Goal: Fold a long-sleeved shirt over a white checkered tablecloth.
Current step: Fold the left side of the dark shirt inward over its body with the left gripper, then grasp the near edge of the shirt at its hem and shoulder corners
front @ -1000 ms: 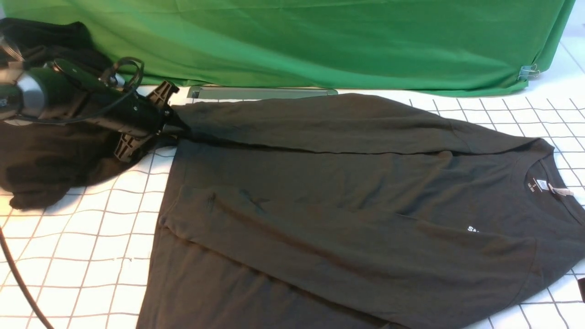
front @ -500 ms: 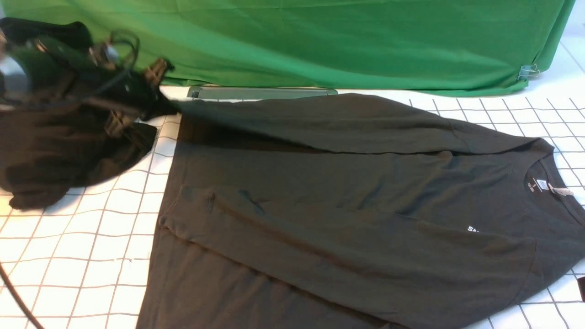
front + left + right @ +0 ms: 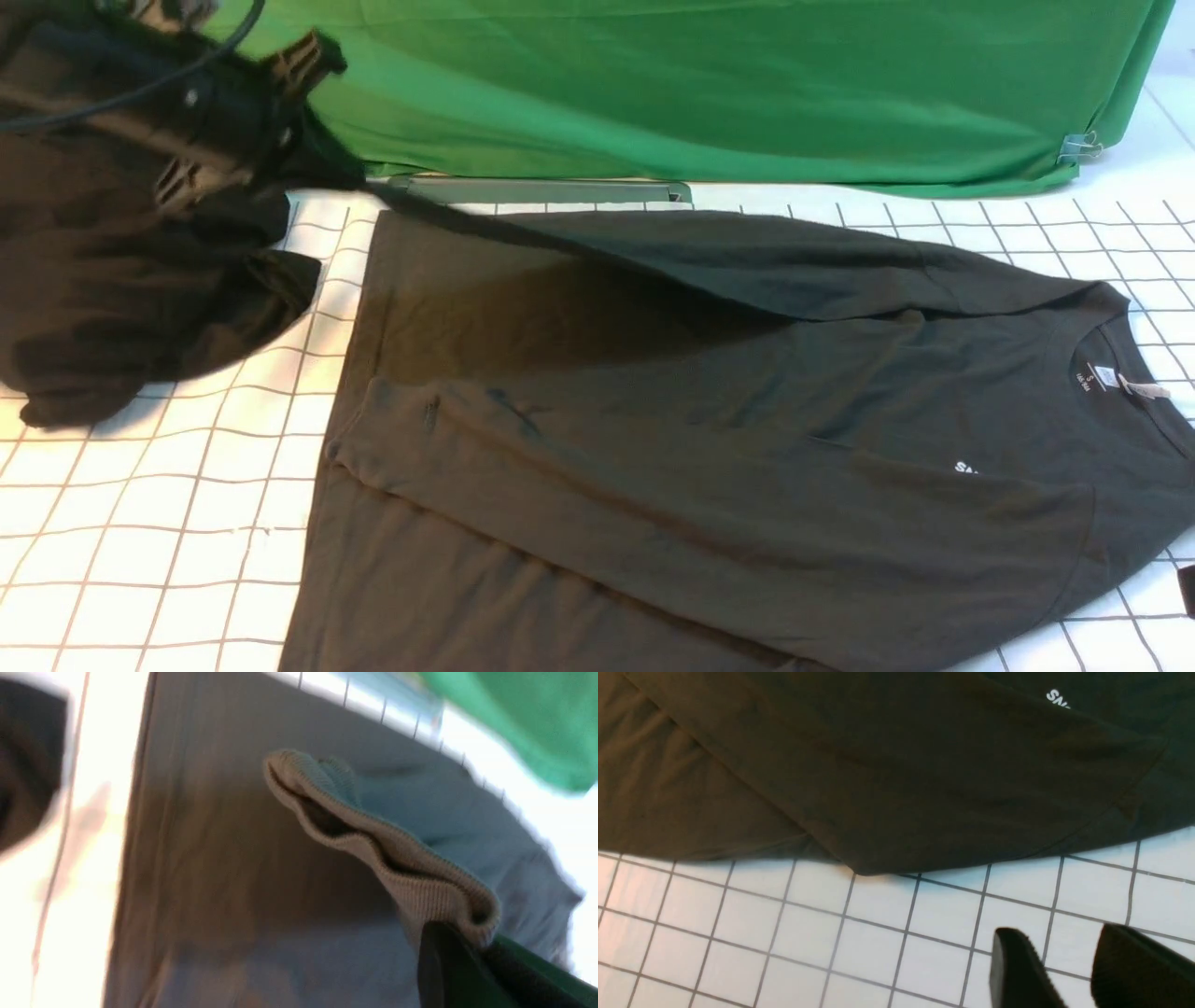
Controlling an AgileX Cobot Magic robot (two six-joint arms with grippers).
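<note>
The dark charcoal long-sleeved shirt (image 3: 709,448) lies spread on the white checkered tablecloth (image 3: 168,523), neck label (image 3: 1106,376) at the right and part of the white print (image 3: 966,468) showing. My left gripper (image 3: 341,173) hangs raised at the back left, shut on the ribbed sleeve cuff (image 3: 387,858). The far sleeve (image 3: 747,261) stretches taut from it to the shoulder. In the left wrist view the left gripper (image 3: 472,942) pinches the cuff's end. My right gripper (image 3: 1057,952) is open over bare tablecloth (image 3: 878,933), near the shirt's (image 3: 896,774) near edge.
A shapeless black heap of cloth (image 3: 112,308) sits at the left under the left arm. The green cloth (image 3: 700,84) hangs along the back, with a binder clip (image 3: 1078,147) at its right end. A grey bar (image 3: 541,189) lies at its foot.
My left gripper has risen and moved back-left with the cuff in it. The far sleeve has lifted off the shirt body and pulled taut. The shirt body has not shifted.
</note>
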